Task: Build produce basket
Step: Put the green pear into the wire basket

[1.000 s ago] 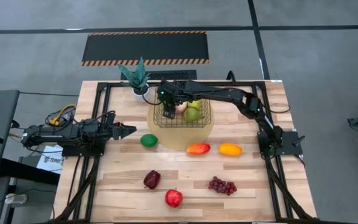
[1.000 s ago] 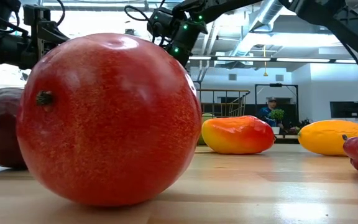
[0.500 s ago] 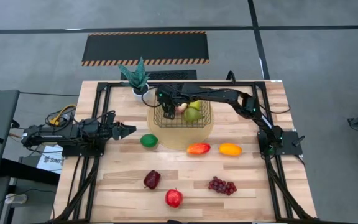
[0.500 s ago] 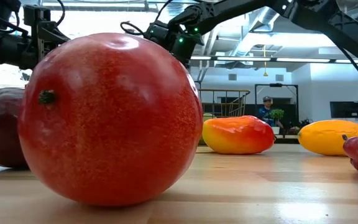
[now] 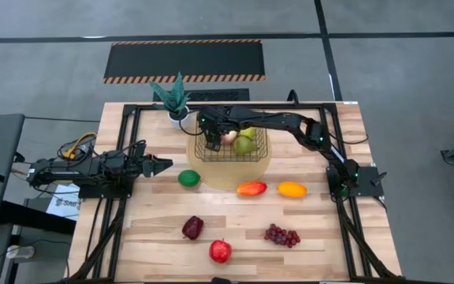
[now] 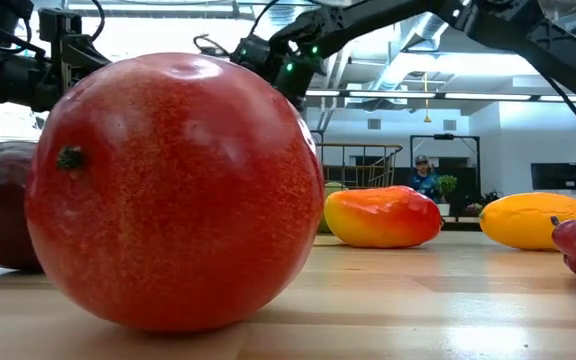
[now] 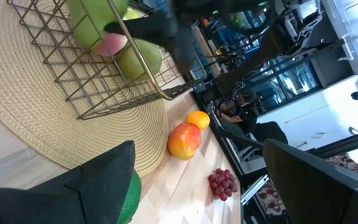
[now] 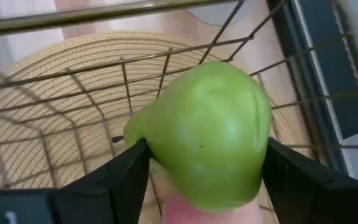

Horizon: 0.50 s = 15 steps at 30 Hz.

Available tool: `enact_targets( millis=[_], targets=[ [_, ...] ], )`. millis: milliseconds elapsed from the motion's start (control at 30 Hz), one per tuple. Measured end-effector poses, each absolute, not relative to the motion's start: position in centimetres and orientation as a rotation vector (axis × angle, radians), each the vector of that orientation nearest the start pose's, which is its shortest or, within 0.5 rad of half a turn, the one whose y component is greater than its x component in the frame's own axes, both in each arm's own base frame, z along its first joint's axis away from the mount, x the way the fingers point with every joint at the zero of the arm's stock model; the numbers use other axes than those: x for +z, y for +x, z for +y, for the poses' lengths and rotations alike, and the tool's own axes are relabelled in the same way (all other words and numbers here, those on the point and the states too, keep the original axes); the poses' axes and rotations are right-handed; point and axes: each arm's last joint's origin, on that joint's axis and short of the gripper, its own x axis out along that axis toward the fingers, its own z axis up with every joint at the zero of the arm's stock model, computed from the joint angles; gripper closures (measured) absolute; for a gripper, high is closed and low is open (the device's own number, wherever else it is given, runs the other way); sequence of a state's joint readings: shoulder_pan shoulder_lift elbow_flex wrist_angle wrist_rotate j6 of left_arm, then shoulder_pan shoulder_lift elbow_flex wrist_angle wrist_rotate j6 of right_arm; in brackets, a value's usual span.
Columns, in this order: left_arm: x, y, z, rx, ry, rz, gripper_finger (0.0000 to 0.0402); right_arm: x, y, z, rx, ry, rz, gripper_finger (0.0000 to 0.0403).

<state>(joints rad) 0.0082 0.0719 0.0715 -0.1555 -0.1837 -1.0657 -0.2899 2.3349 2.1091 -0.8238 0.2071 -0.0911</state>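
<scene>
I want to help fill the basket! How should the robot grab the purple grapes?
Come straight down on the grapes, probably closing across the narrow width of the bunch near its fatter end. It lies flat and lumpy on the table, stretched sideways, with open space around it.

Robotics lab or industrial workshop. Grey concrete floor (image 5: 416, 95) with dark seam lines all round wooden table (image 5: 156, 229). Hazard-striped black mat (image 5: 184, 61) on floor at 12 o'clock from table. Black metal frame (image 5: 124, 130) bolted on tabletop. In low view: exposed ceiling ducts (image 6: 423, 25), strip lights, wall monitor (image 6: 555, 176), person (image 6: 423, 178) seated far back.
</scene>
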Motion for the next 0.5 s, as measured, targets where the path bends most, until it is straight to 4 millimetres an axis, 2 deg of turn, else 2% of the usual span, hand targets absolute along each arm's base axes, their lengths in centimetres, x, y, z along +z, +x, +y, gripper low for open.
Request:
enact_targets(
  millis=[100, 500],
  targets=[
    [16.74, 9.67, 0.61, 0.256, -1.046, 0.038, 0.0061, 20.58, 47.96, -14.97, -0.399, -0.023, 1.112, 0.0121],
    [16.75, 9.67, 0.63, 0.262, -1.046, 0.035, 0.0061, 20.81, 48.04, -15.0, -0.388, -0.054, 1.103, 0.0121]
  ],
)
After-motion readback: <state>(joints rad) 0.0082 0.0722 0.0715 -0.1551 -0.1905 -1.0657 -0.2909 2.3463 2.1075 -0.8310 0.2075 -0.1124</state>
